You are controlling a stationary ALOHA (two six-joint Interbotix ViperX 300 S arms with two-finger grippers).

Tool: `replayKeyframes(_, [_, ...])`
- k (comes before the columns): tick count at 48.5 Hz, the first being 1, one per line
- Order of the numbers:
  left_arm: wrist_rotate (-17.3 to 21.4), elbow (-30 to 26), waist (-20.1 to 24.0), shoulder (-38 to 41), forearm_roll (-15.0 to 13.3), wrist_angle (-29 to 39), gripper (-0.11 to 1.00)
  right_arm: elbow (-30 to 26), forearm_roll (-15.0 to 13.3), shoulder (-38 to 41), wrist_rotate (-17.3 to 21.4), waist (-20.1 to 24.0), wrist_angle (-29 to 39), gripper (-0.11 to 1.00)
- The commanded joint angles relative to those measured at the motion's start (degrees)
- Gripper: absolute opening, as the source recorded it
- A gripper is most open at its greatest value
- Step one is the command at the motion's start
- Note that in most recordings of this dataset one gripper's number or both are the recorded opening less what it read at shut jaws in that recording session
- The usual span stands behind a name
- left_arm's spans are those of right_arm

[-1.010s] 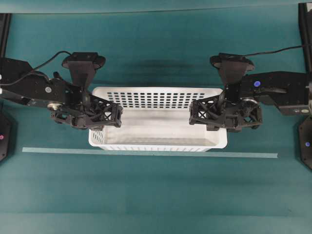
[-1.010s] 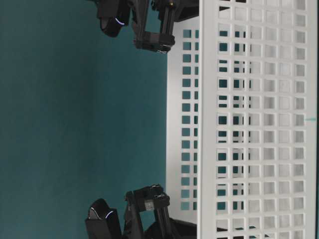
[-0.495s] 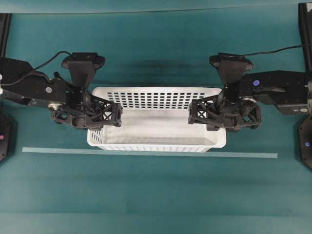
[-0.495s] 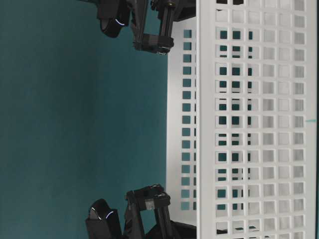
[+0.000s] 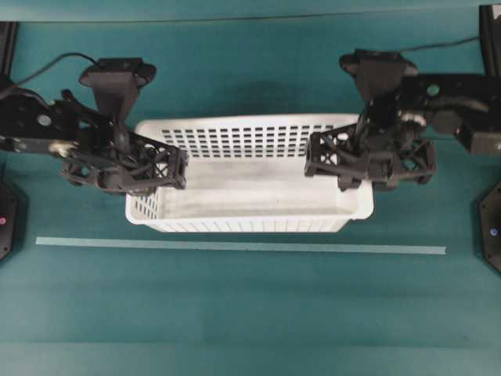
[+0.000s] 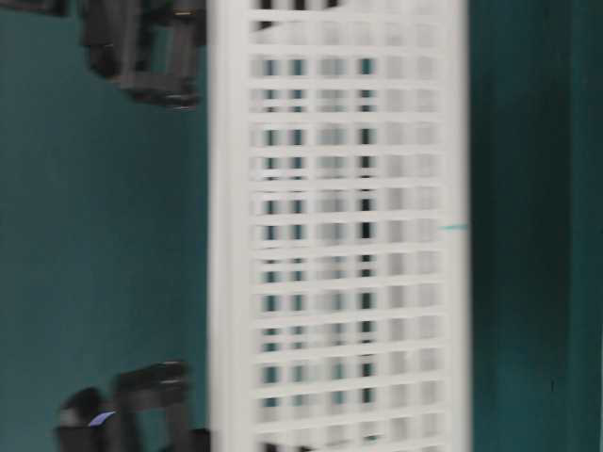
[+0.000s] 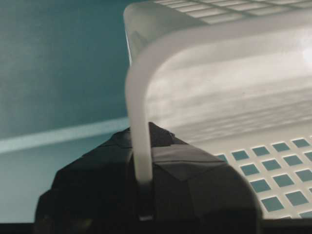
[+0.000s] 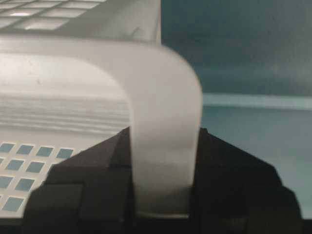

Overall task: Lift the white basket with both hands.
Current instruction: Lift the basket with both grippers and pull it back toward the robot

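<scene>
The white basket [image 5: 250, 192] hangs between my two grippers, held level above the teal table. My left gripper [image 5: 135, 168] is shut on the rolled rim of its left end, one finger inside the wall and one outside. My right gripper [image 5: 366, 164] is shut on the rim of the right end in the same way. In the left wrist view the thin rim [image 7: 136, 112] runs up between the black fingers of the left gripper [image 7: 141, 146]. The right wrist view has the broader rim [image 8: 165, 112] clamped in the right gripper [image 8: 163, 141]. The table-level view is blurred; the basket [image 6: 339, 226] stands apart from the table.
A pale tape strip [image 5: 235, 247] runs across the table just in front of the basket. Black arm mounts stand at the left edge [image 5: 6, 223] and the right edge [image 5: 491, 231]. Cables trail behind both wrist cameras.
The basket has risen off the table with both grippers clamped on its ends; it looks larger from overhead. Both arms moved up and slightly outward.
</scene>
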Motion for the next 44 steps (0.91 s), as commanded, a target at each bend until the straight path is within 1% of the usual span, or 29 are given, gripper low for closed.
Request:
replayKeyframes(1, [0.97, -3.87, 0.00, -2.02, 0.26, 2.99, -0.04, -3.60, 0.18, 0.35, -1.76, -0.09, 4.22, 0.20])
replayKeyframes(8, [1.49, -8.26, 0.88, -3.87, 0.26, 9.23, -0.04, -6.94, 0.18, 0.00, -2.64, -0.09, 6.94, 0.20])
replayKeyframes(15, [3.96, -13.27, 0.97, -4.13, 0.26, 15.03, -0.04, -8.44, 0.18, -0.70, -2.64, -0.09, 9.05, 0.20])
replayKeyframes(23, [5.54, -19.60, 1.32, -2.99, 0.35, 20.48, -0.04, -11.25, 0.00, -2.29, -2.55, -0.26, 12.83, 0.20])
replayKeyframes(32, [8.09, -22.94, 1.67, -2.11, 0.35, 23.55, -0.04, -16.79, -0.79, -2.99, -2.64, -0.26, 19.51, 0.20])
replayKeyframes(38, [8.44, -26.02, 1.76, -1.93, 0.35, 25.31, -0.04, -20.21, -1.05, -2.72, -2.90, -0.26, 22.85, 0.20])
replayKeyframes(44, [8.61, -30.41, 1.93, -1.93, 0.35, 28.30, -0.04, -23.38, -1.23, -2.55, -3.69, -0.26, 24.70, 0.20])
